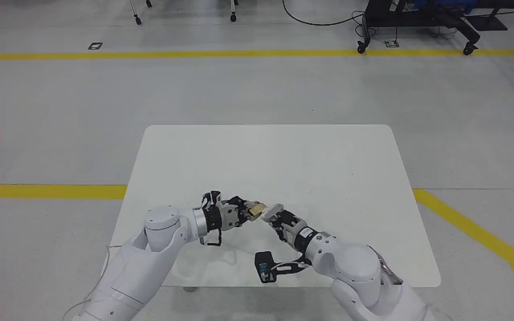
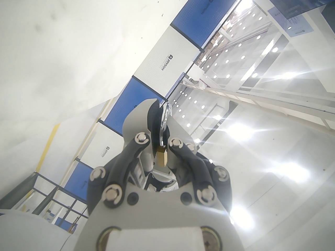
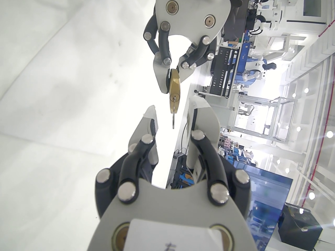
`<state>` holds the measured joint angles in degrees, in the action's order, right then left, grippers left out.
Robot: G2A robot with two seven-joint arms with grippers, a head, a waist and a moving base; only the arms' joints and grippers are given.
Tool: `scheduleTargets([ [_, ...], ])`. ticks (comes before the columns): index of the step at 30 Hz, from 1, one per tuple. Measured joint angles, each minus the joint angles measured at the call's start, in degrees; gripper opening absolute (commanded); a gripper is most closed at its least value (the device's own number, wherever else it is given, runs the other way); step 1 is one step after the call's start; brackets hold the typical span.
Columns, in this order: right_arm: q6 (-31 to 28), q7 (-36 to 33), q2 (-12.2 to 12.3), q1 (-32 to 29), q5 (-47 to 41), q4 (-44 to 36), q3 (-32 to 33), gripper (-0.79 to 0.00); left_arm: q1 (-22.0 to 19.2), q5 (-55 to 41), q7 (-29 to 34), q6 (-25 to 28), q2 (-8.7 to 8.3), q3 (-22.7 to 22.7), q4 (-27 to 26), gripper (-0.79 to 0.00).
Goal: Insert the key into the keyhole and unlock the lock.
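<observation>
In the top view, just below the centre of the frame, over the white table (image 1: pixel 321 160), the two grippers are seen tip to tip. The left gripper (image 1: pixel 250 210), reaching in from the lower left, is pinched on the brass lock (image 1: pixel 257 210). The right gripper (image 1: pixel 271 214), from the lower right, is set just beside it.

In the left wrist view, the left fingers (image 2: pixel 153 110) are seen pressed together on bright metal, with brass showing between them nearer the palm.

In the right wrist view, the lock is held edge-on in the left tips. The key (image 3: pixel 174 107) appears to be seated in the keyhole (image 3: pixel 174 97), its bow sticking out towards the right gripper. The right fingers (image 3: pixel 150 121) are spread, one on each side of the bow, and nothing is touched.

Gripping and turning the key is judged to be the step in hand. The bow should be pinched squarely on its flat faces and turned about the key's own axis. A firm pinch on the lock is needed, so that the body is not twisted round with the key.
</observation>
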<state>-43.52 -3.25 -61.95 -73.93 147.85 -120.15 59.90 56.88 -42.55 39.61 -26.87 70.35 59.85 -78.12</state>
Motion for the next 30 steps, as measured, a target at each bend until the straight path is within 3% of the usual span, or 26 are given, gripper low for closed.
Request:
scheduleTargets([
  [3,0.6,0.2,0.1,-0.8,-0.5,-0.6,0.7,-0.434,0.0,0.1,-0.1,0.2,0.01,0.0,0.0,-0.785],
  [4,0.8,0.3,0.1,-1.1,-0.7,-0.7,0.9,-0.471,0.1,0.2,-0.1,0.2,0.01,0.0,0.0,-0.785],
  [5,1.0,0.3,0.1,-1.3,-0.8,-0.8,1.1,-0.557,0.1,0.2,-0.2,0.2,0.02,0.0,0.0,-0.785],
  [6,1.0,0.4,0.2,-1.5,-1.0,-0.8,1.3,-0.727,0.1,0.2,-0.2,0.2,0.02,0.0,0.0,-0.785],
  [7,1.2,0.6,0.2,-1.8,-1.2,-0.9,1.5,-0.785,0.1,0.3,-0.2,0.2,0.01,0.0,-0.1,-0.785],
  [30,-0.6,0.3,0.1,-1.3,-0.7,-1.1,0.5,-0.785,0.9,3.7,-1.6,1.1,-0.27,0.2,-2.3,-0.785],
])
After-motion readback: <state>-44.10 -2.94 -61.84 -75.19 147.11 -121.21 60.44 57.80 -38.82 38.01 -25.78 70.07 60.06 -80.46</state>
